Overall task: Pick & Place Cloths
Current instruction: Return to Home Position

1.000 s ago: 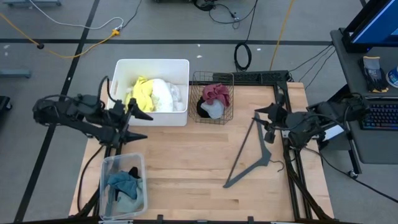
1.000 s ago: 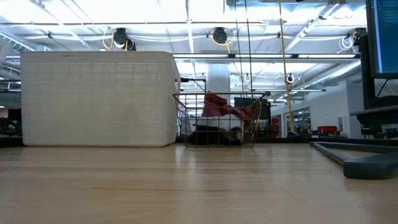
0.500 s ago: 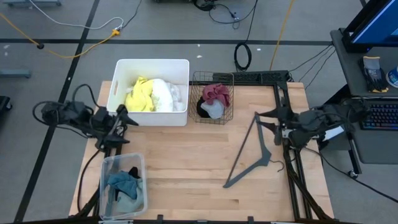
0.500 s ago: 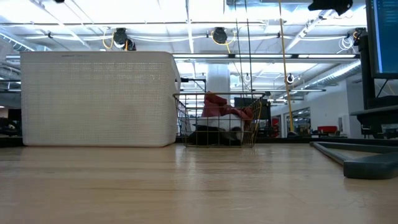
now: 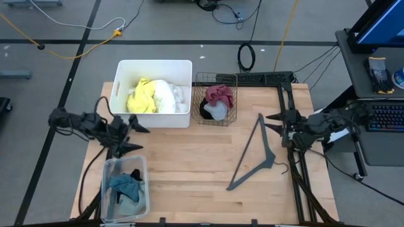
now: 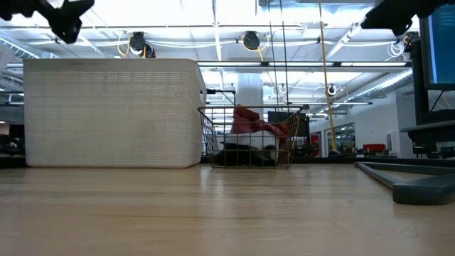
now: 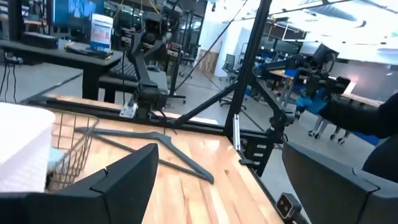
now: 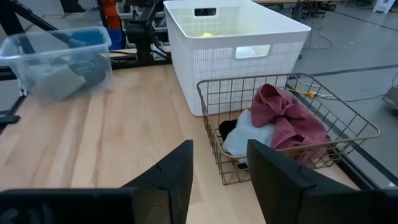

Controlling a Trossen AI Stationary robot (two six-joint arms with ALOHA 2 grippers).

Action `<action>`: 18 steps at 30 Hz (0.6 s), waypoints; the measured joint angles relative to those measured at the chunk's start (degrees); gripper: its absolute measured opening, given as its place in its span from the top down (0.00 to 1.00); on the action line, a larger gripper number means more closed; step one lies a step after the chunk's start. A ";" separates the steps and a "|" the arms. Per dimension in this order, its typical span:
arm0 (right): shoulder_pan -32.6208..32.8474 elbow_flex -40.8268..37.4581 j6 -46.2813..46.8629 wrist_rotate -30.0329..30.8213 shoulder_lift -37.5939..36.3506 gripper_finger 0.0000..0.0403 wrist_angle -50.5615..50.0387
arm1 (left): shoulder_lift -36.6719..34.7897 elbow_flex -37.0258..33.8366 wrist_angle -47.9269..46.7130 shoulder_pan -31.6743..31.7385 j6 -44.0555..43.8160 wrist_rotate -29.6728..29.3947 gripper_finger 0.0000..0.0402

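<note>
The cloths lie in three containers. A yellow cloth (image 5: 141,96) and a white one (image 5: 169,96) fill the white bin (image 5: 120,75). A maroon cloth (image 8: 287,118) lies over a pale grey one (image 8: 249,137) and a black one in the wire basket (image 5: 198,94). A blue-teal cloth (image 5: 125,185) sits in the clear plastic box (image 5: 107,165). My left gripper (image 5: 134,137) hovers open over the table's left edge, between the bin and the box. At the right edge, my right gripper (image 5: 267,123) hovers open beside the hanger. Neither holds anything.
A dark grey hanger (image 5: 255,157) lies flat on the right half of the wooden table (image 5: 189,164). The middle of the table is bare wood. Metal frame posts stand at both side edges, and cables run on the floor behind.
Both grippers have come down and now show at the top corners of the low view. The left arm has drawn back toward the table's left edge, and the right arm slightly toward the right edge. Both stay open. No cloth has moved.
</note>
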 joint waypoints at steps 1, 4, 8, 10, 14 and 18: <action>0.00 -0.49 0.02 0.20 -0.28 0.65 0.02 | -0.02 -0.94 0.88 0.00 -0.39 -0.03 0.14; -0.02 -1.94 0.03 1.76 -1.00 0.65 0.07 | -0.02 -3.00 2.56 0.00 -0.65 -0.41 0.14; -0.02 -3.57 0.27 4.39 -1.27 0.65 0.07 | -0.02 -4.88 2.63 0.00 -1.07 -2.60 0.14; -0.02 -4.00 1.45 4.58 -1.27 0.65 0.06 | -0.02 -5.60 2.66 0.00 -1.22 -3.44 0.14; -0.02 -4.65 3.07 4.38 -1.27 0.65 0.09 | -0.02 -7.51 5.02 0.00 -0.37 -3.50 0.14; -0.02 -5.28 3.26 4.38 -1.27 0.65 0.08 | -0.02 -9.60 7.04 0.00 0.30 -3.52 0.14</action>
